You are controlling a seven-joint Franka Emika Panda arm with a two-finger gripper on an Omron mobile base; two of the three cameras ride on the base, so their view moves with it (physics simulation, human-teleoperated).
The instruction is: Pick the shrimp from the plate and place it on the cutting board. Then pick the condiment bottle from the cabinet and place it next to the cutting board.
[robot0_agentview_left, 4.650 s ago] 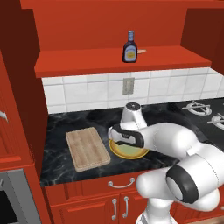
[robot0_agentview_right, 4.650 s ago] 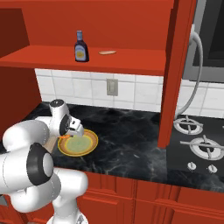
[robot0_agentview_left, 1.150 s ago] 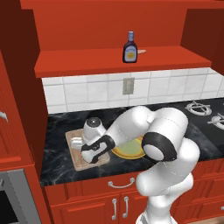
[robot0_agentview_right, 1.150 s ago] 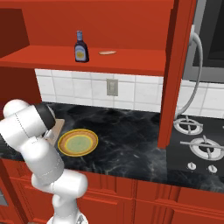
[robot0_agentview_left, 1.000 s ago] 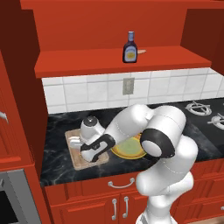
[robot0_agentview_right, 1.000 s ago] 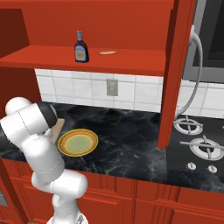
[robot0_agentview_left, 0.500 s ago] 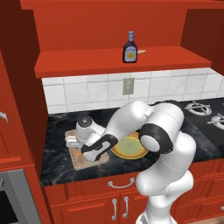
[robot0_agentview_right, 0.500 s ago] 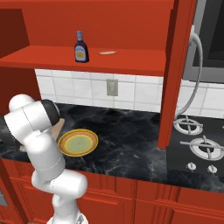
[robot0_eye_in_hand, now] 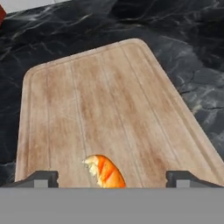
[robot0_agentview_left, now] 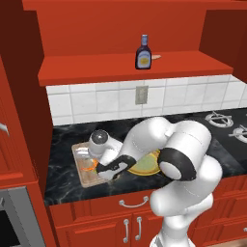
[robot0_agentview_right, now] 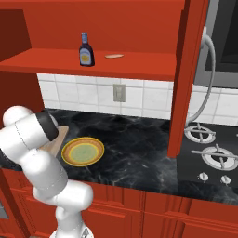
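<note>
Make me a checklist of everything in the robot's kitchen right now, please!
Surface: black marble counter, white tile wall behind it.
Job's things: shrimp lies on the cutting board; plate sits beside the board; condiment bottle stands upright on the cabinet shelf.
Clutter: small flat tan thing on the shelf, right of the bottle.
Grippers: gripper open over the board, fingertips either side of the shrimp.
Cables: nothing seen.
Surroundings: stove burners, wall outlet, red drawers.
</note>
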